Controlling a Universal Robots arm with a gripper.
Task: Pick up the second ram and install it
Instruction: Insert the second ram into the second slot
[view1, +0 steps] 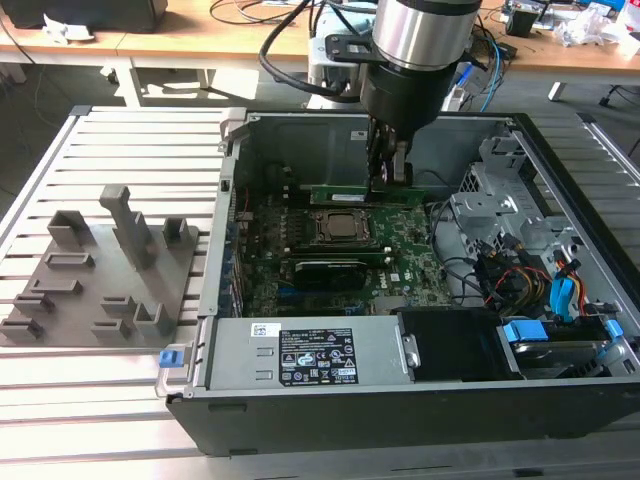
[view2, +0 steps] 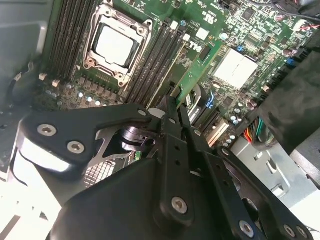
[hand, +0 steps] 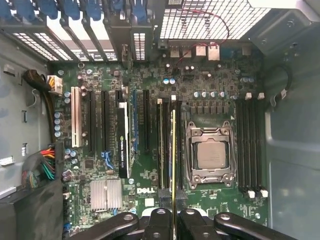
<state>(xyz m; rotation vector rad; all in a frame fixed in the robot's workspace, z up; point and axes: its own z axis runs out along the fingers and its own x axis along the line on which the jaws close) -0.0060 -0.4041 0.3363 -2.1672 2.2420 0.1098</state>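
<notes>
A big black computer case (view1: 560, 400) lies open on a table of pale slats (view1: 100, 400). Inside it is a green board (hand: 150, 65) with a shiny silver square chip (hand: 208, 155) in the middle. A silver block with thin fins (hand: 106, 194) sits on the board. Red, yellow and blue wires (view1: 545, 285) bunch up at the exterior view's right. A grey tray (view1: 100, 275) with upright blocks rests on the slats, beside the case.
</notes>
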